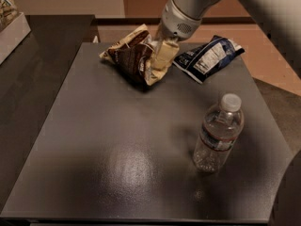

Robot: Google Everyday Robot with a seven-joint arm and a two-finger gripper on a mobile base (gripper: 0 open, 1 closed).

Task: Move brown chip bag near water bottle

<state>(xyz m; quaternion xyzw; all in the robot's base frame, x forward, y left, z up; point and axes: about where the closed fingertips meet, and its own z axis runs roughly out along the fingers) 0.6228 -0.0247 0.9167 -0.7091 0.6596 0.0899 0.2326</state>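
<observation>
The brown chip bag is crinkled, dark brown with cream edges, at the back middle of the dark table. My gripper comes down from the upper right and is shut on the bag's right side, holding it tilted with its lower edge at or just above the table. The water bottle stands upright at the right front, clear with a white cap. The bag is well behind and to the left of the bottle.
A smaller dark blue bag lies at the back right, just right of my gripper. A white box sits on a darker surface at the far left. The table's right edge runs close to the bottle.
</observation>
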